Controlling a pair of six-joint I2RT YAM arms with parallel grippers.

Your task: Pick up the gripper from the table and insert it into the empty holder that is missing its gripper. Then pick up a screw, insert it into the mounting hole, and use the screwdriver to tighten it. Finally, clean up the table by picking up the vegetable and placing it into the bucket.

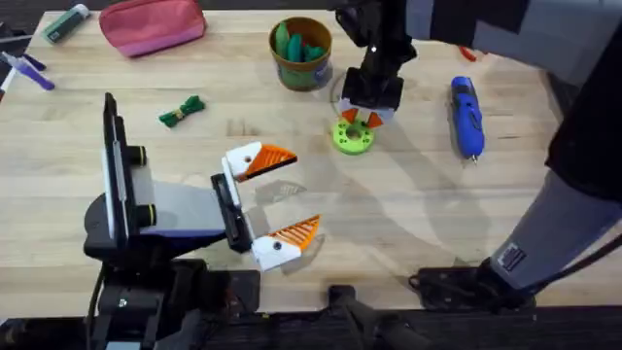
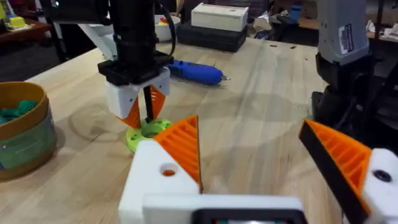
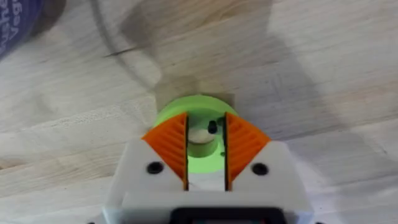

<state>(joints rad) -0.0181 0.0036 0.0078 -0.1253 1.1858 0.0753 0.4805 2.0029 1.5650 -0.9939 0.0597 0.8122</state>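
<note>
My right gripper (image 1: 362,119) hangs just above the bright green disc (image 1: 352,137), open by a narrow gap. A small black screw (image 3: 212,127) stands between its orange pads (image 3: 171,140) without touching both. My left gripper (image 1: 303,192) rests wide open near the table's front. Each of its white holders carries an orange ribbed gripper (image 1: 274,157). The farther mounting hole (image 2: 168,171) shows orange through it. The blue screwdriver (image 1: 466,117) lies to the right. The green vegetable (image 1: 182,110) lies at the left. The tan bucket (image 1: 301,53) stands at the back.
A pink pouch (image 1: 151,24) and markers (image 1: 66,21) lie at the back left. Red pliers (image 1: 467,54) peek out behind the right arm. Green pieces sit inside the bucket. A dark box (image 2: 211,34) stands beyond the screwdriver.
</note>
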